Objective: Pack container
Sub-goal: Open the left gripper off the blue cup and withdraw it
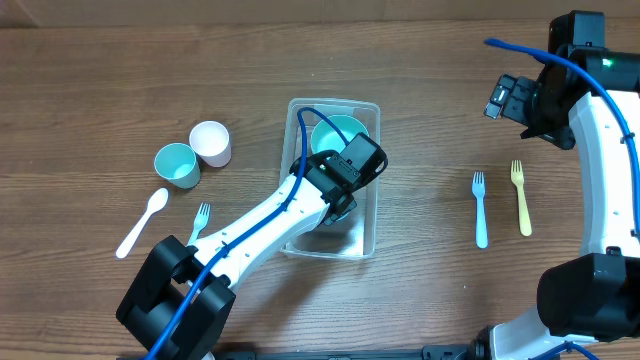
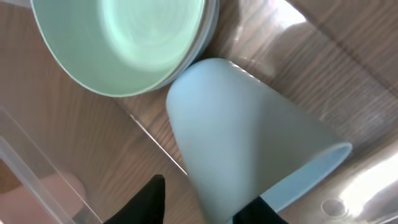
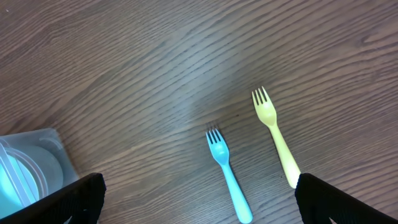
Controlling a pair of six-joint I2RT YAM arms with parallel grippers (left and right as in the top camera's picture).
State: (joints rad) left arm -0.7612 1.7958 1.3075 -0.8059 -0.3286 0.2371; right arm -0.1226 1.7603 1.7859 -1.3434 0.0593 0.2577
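The clear plastic container point(image 1: 372, 105) stands mid-table; its wall also shows in the left wrist view point(image 2: 25, 162) and a corner of it in the right wrist view point(image 3: 37, 162). Stacked pale teal bowls point(image 1: 340, 135) sit in its far end and show in the left wrist view point(image 2: 124, 43). My left gripper point(image 1: 340, 205) is down inside the container. In the left wrist view its fingers point(image 2: 205, 205) straddle a pale blue cup point(image 2: 242, 137) lying on its side, with a gap at the left finger. My right gripper point(image 1: 510, 100) is open and empty, high over the table point(image 3: 199, 199).
A blue fork point(image 1: 480, 210) and a yellow fork point(image 1: 521, 198) lie right of the container, both also in the right wrist view point(image 3: 225, 174) point(image 3: 277, 134). On the left are a teal cup point(image 1: 177, 164), a white cup point(image 1: 210, 142), a white spoon point(image 1: 143, 222) and a light blue fork point(image 1: 199, 220).
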